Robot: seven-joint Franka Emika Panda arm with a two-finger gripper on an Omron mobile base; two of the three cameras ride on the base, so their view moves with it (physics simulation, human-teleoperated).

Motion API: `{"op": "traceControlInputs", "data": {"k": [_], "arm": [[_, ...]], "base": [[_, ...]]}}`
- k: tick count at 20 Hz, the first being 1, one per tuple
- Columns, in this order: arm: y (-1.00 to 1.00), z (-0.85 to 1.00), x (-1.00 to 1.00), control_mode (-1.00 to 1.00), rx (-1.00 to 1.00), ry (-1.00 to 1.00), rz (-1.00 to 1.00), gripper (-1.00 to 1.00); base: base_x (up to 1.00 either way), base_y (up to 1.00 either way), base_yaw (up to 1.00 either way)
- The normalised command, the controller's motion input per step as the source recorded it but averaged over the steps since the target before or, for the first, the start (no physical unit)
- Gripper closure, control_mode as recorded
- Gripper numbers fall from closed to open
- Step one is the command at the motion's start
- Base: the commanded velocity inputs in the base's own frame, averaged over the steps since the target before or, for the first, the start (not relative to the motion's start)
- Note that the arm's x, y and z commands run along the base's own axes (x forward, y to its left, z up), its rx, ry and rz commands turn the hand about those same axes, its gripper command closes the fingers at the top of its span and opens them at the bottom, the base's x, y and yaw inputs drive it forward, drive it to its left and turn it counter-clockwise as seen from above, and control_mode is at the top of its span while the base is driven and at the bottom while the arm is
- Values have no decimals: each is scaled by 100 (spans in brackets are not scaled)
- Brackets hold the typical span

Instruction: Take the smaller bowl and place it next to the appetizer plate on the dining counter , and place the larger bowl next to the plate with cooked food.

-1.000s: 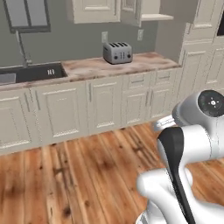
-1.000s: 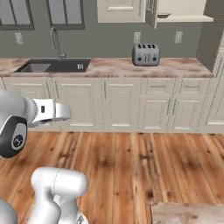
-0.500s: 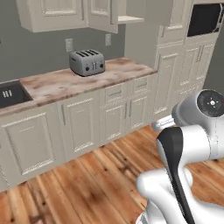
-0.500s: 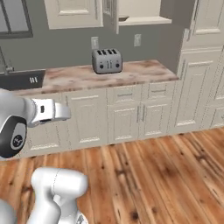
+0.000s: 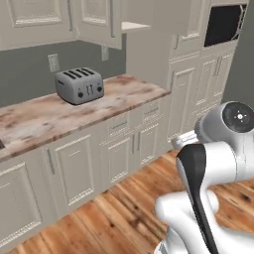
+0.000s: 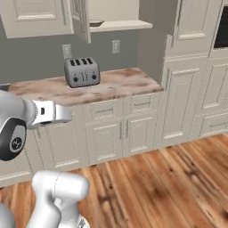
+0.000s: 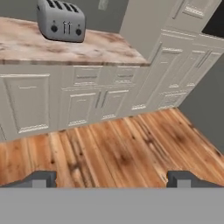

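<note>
Left base view: toaster (image 5: 79, 85) stands on the marbled worktop (image 5: 34, 119) over cream cabinets (image 5: 121, 149); wood floor (image 5: 124, 218) lies near.
Right base view: a dark-rimmed bowl (image 6: 95, 23), too small to tell which, sits on the open cupboard shelf (image 6: 118, 26) above the toaster.
Hand view: end effector (image 7: 112, 179) spread wide, fingertips (image 7: 41, 178) well apart, holding nothing, above floor.
</note>
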Motion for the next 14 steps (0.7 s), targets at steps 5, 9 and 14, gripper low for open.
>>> {"op": "traceControlInputs", "data": {"k": [5,9,14], "arm": [[0,0,0,100,0,0,0,-100],[0,0,0,100,0,0,0,-100],[0,0,0,100,0,0,0,-100]], "base": [[97,-70,0],[89,-75,5],[73,-44,26]]}}
